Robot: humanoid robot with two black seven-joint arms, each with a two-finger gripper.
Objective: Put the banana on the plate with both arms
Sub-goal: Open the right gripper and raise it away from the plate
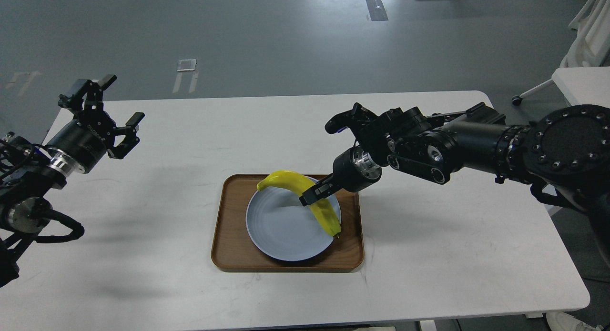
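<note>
White bench at centre frame: right fingers pinch the banana overhanging the plate rim, so letting go may tip it onto the tray; left fingers are spread wide.

support: white table | directly on it: brown wooden tray, near the middle toward the front edge | tray holds: plate

Lab/test space: bare white table, grey taped floor, wheeled white furniture at the edge.
</note>
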